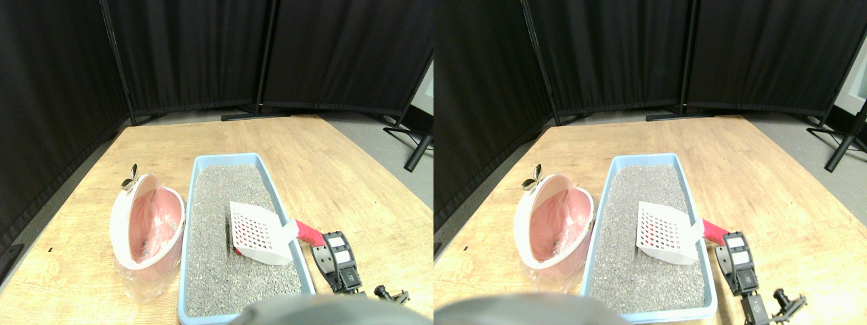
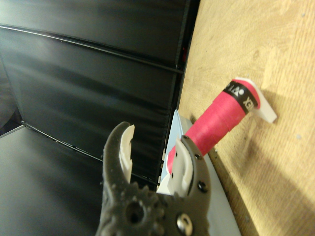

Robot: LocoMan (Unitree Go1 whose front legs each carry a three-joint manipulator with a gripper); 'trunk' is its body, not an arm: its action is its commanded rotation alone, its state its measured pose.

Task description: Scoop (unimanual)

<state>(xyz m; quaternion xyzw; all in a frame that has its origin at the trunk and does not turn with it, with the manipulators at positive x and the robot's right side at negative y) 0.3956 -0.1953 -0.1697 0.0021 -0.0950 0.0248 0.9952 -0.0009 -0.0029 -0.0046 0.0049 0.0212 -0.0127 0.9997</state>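
While the scoop (image 1: 261, 233) sits in the litter tray (image 1: 203, 162), its white slotted head rests on the grey litter (image 1: 223, 196) near the tray's middle, tilted up toward the right wall. Its red wrapped handle (image 1: 310, 233) sticks out over the tray's right rim, above the wooden counter (image 1: 339, 176).

The right end effector (image 1: 336, 256) is just beside that handle on the counter side — close to its end, apart from it. In the wrist view the end effector (image 2: 155, 152) stands open: the two pale-padded fingers (image 2: 126, 147) are spread with a clear gap between them, and nothing lies in that gap. The handle (image 2: 216, 120) runs past one finger, with a black band and a white tip at its far end, over the wood.

Left of the tray, touching or nearly touching its left wall, stands a pink bin (image 1: 145, 223) with a white rim, tipped so its mouth faces the tray; a clear liner (image 1: 159, 220) is inside it. A small metal clip (image 1: 130, 177) sits on its top edge. Black curtains (image 1: 203, 54) close off the back.
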